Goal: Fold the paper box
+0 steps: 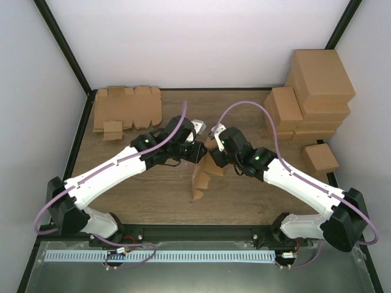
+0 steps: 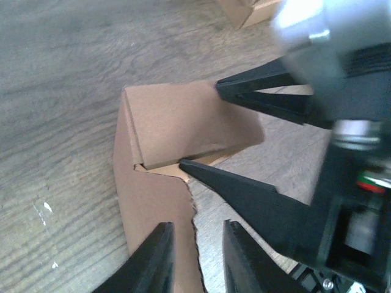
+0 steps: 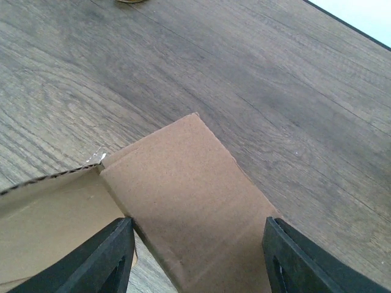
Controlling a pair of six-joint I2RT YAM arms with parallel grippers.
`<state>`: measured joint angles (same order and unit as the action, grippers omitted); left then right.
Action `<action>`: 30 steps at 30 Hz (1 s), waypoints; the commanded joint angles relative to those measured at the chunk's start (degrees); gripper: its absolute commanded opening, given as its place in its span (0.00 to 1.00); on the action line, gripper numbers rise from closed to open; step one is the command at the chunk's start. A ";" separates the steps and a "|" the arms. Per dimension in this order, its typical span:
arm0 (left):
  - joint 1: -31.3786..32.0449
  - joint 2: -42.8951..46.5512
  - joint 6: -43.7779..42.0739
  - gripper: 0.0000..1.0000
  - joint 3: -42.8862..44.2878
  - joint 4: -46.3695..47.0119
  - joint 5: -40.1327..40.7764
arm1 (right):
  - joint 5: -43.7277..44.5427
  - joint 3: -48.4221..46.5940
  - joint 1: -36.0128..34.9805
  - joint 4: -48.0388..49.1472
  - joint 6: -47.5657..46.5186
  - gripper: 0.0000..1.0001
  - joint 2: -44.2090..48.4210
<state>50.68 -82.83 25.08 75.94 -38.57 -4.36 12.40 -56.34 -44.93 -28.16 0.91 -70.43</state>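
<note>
Folding seems midway: left hand (image 2: 197,227), barely open, straddles the paper box (image 2: 177,122) edge, right hand (image 3: 197,224) gapes empty; next, pinch firmly.

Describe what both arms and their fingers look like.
The left arm and right arm have white shells over black joints and bases. A lilac cable loops along each, and a green light glows near each wrist. The fingers are plain black, tapering wedges.
</note>
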 commanded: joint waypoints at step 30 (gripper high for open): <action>-15.67 24.35 6.03 0.56 -27.88 12.20 -21.89 | 28.98 2.02 -11.13 -1.70 1.17 0.61 -8.09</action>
<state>35.48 -59.94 31.35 49.01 -28.42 -24.64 33.12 -55.20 -53.87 -26.00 0.19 -75.09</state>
